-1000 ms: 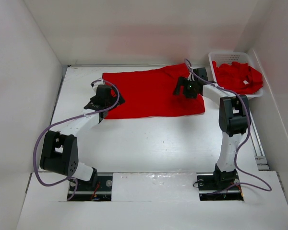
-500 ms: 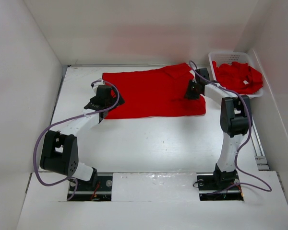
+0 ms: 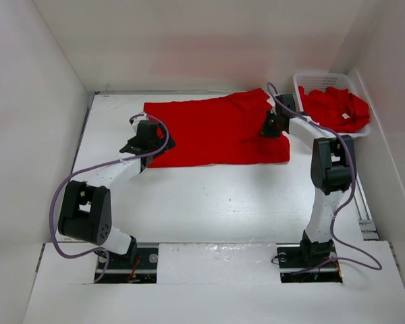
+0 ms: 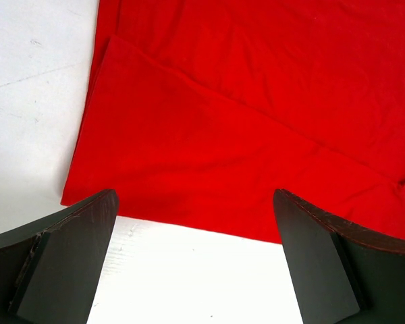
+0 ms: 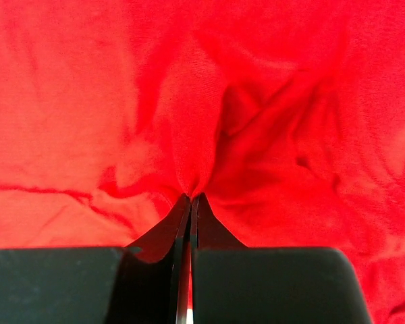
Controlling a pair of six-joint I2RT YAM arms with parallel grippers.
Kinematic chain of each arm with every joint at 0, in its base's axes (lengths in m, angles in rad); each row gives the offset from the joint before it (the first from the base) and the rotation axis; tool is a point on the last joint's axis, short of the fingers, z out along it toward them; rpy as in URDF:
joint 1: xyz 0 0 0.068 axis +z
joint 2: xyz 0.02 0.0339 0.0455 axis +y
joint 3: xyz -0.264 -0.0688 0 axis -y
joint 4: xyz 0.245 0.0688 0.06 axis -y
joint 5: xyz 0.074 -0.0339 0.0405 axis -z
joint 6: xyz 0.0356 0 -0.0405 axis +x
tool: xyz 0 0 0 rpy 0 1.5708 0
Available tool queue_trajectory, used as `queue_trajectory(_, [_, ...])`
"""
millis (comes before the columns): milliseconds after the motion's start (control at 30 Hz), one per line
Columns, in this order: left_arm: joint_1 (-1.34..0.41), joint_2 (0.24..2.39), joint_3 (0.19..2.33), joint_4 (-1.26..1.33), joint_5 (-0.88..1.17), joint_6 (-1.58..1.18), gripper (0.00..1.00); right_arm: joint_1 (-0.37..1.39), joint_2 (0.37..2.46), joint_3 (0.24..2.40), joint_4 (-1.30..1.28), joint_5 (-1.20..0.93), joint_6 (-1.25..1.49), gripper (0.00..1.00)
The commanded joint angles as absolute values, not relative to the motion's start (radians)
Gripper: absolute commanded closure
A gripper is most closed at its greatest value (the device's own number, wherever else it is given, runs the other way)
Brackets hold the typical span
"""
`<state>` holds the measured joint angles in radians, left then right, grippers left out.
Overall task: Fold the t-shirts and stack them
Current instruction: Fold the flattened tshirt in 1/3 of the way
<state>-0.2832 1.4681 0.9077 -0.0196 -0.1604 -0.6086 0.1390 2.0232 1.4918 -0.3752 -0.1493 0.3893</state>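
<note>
A bright red t-shirt [image 3: 216, 131] lies spread flat across the far half of the table. My right gripper [image 3: 270, 126] is at its right end, shut on a pinched fold of the cloth [image 5: 192, 182], which puckers up between the closed fingers. My left gripper [image 3: 143, 143] stands open at the shirt's near left corner. In the left wrist view its fingertips reach over the shirt's near edge, with nothing between them. More red t-shirts [image 3: 334, 108] sit crumpled in the basket.
A white slotted basket [image 3: 304, 84] stands at the far right corner against the wall. White walls enclose the table on the left, back and right. Cables loop from both arms.
My right gripper has closed on a fold of the shirt's right end. The left arm has barely moved.
</note>
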Motion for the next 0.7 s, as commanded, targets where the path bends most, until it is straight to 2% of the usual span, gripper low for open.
queue_trajectory(0, [-0.279,1.473,0.942,-0.018,-0.150,-0.592,0.00,0.152,1.988,1.566,-0.348,-0.216,0.400,1.00])
queue_trajectory(333, [-0.279,1.473,0.951,-0.018,-0.150,-0.574,0.00,0.210,2.095,1.723,-0.371,-0.193,0.474,1.00])
queue_trajectory(600, [-0.279,1.473,0.951,-0.018,-0.129,-0.574,0.00,0.230,2.186,1.833,-0.393,-0.150,0.483,0.93])
queue_trajectory(667, [-0.279,1.473,0.951,-0.018,-0.129,-0.574,0.00,0.239,2.207,1.865,-0.403,-0.129,0.494,0.88])
